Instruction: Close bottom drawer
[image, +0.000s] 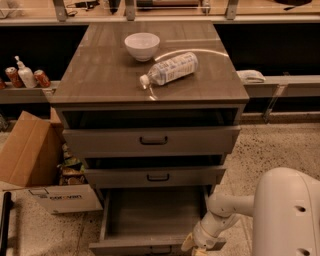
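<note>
The robot's pale two-finger gripper (194, 245) sits at the very bottom of the camera view, against the right front corner of the bottom drawer (150, 212), the lowest grey-brown wood-look box, which stands pulled far out of the cabinet. The gripper is about half open; whether it is opening, closing or holding still cannot be told.

Contact at one corner is the likely trouble. An off-centre push could skew the drawer on its runners and jam it partway, or the gripper could slide off the flat front towards the speckled floor. The bent white arm (225, 212) lies close along the drawer's right side, so it could catch on the cabinet's edge as the drawer goes in.

The open brown cardboard box (30, 155) to the left stands near the drawer but apart from it, so it looks unlikely to interfere.

Above, the middle drawer (158, 176) and the taller top drawer (152, 141) both stand slightly out; a jolt might shift them. On the cabinet top, the clear plastic bottle (170, 70) lying on its side could roll, while the white bowl (142, 46) behind it seems steadier.

The bottom drawer's front and its black handle are cut off by the lower edge, so the exact contact point is unclear. The drawer's rear is in shadow.
</note>
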